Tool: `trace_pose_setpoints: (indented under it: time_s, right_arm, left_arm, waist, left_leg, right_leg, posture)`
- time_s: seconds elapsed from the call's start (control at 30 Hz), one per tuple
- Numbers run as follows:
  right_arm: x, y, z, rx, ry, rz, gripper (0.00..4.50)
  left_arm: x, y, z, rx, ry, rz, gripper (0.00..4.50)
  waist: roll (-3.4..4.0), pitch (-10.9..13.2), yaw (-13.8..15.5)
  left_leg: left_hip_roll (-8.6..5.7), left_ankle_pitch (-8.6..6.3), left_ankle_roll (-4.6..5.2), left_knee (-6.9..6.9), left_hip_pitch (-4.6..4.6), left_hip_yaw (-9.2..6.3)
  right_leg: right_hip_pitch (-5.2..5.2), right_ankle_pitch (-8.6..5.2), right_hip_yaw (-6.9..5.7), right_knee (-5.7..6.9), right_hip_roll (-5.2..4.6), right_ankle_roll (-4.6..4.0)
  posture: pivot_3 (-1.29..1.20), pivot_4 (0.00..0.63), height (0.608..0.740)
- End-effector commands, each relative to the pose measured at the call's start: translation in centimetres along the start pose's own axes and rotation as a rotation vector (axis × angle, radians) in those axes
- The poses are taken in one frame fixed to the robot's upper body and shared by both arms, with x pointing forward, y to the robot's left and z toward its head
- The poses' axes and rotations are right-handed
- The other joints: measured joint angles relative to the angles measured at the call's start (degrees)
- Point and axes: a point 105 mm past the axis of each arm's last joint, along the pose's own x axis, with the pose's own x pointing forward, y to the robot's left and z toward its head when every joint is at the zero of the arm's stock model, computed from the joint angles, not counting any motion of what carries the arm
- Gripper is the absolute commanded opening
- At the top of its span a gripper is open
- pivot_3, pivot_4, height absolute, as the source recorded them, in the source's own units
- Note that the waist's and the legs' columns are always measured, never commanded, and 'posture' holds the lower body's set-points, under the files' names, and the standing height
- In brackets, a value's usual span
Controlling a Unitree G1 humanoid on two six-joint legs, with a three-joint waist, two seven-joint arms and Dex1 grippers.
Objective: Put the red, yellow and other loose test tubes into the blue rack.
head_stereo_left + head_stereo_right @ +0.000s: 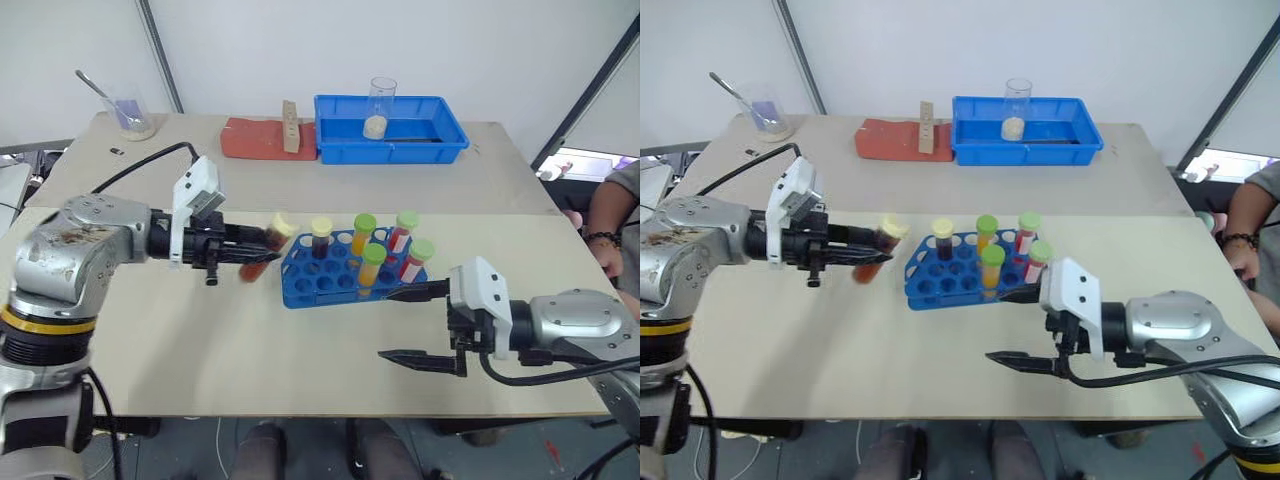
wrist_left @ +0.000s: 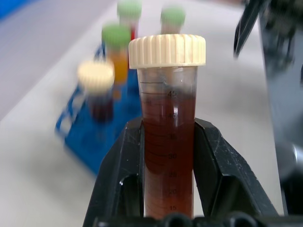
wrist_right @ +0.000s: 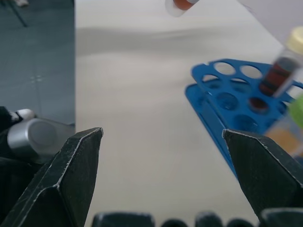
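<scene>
left claw (image 1: 262, 250) grips a ribbed-cap clear tube (image 2: 168, 132); right claw (image 1: 412, 325) gapes beside the blue rack (image 1: 320, 280).

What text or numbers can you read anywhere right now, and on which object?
"45": graduation on the clear plastic tube with cream cap and dark red liquid, clamped in the left gripper.
Lower graduations on that tube: faint but readable.
White labels on the green-capped tubes in the small blue plastic rack: too small to read.

Bright, even overhead light, soft shadows on the table (image 1: 300, 370) (rack (image 2: 90, 137) blurred behind the sharply focused tube (image 2: 168, 142)).
</scene>
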Motion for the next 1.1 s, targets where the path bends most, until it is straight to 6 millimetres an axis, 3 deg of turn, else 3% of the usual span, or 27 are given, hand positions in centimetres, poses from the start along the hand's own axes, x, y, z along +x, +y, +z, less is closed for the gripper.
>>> trace_pose_setpoints:
  time_s: [0.03,0.3,0.47,0.7,1.1]
  right_arm:
    - [-1.0,-0.5,0.6,-0.021,0.004,-0.064,4.5]
    - [-1.9,-0.6,-0.5,-0.021,0.083,-0.126,4.5]
    - [-2.2,-0.5,-0.4,-0.012,0.096,-0.134,4.5]
    - [-2.4,-0.1,-0.4,-0.001,0.1,-0.147,4.5]
    - [-2.4,-0.2,-0.4,0.004,0.096,-0.167,4.5]
  left_arm:
    - [1.6,-0.4,0.3,0.062,-0.124,0.062,0.93]
    - [6.8,-1.9,-1.6,0.197,-0.26,0.087,0.93]
    - [8.6,-1.2,-2.2,0.187,-0.294,0.116,0.93]
    - [8.6,0.1,-2.4,0.13,-0.299,0.145,0.93]
    - [8.2,-0.4,-3.6,0.076,-0.26,0.109,0.93]
  waist:
    - [-0.02,0.0,-0.15]
    - [-0.03,0.0,0.07]
    - [-0.03,0.0,-0.01]
    - [-0.04,0.0,-0.01]
    - [-0.04,0.0,-0.04]
  left_leg:
    - [0.0,0.0,0.0,0.02,0.01,0.0]
    - [-0.07,0.0,0.0,0.01,0.04,0.02]
    - [-0.09,0.0,0.0,0.03,0.05,0.0]
    - [-0.09,0.0,0.0,0.03,0.05,-0.03]
    - [-0.09,0.0,0.0,0.02,0.1,-0.03]
  right_leg:
    - [0.02,0.01,0.01,0.01,0.0,0.0]
    - [0.14,0.08,0.05,-0.1,-0.06,0.02]
    - [0.21,0.08,0.05,-0.17,-0.07,0.02]
    - [0.23,0.1,0.04,-0.17,-0.07,0.08]
    - [0.27,0.08,0.03,-0.19,-0.07,0.07]
  posture:
    - [0.0,0.15,0.74]
    - [0.0,0.15,0.74]
    - [0.0,0.15,0.74]
    - [0.0,0.15,0.74]
    - [0.0,0.15,0.74]
